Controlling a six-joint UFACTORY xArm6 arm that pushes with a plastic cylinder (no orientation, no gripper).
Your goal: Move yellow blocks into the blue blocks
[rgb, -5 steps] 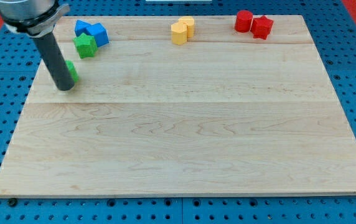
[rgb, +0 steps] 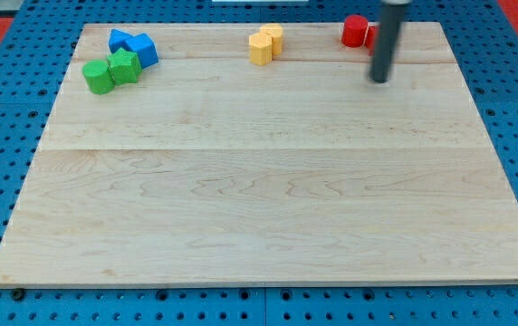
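My tip (rgb: 381, 80) is sweeping fast just over the wooden board (rgb: 259, 199), just below the red blocks (rgb: 357, 32) (it is a bare rod, nothing held). The yellow blocks (rgb: 264, 43) sit together at the top middle, well apart from the blue blocks (rgb: 133, 45), which touch the green blocks (rgb: 111, 71) at top left.
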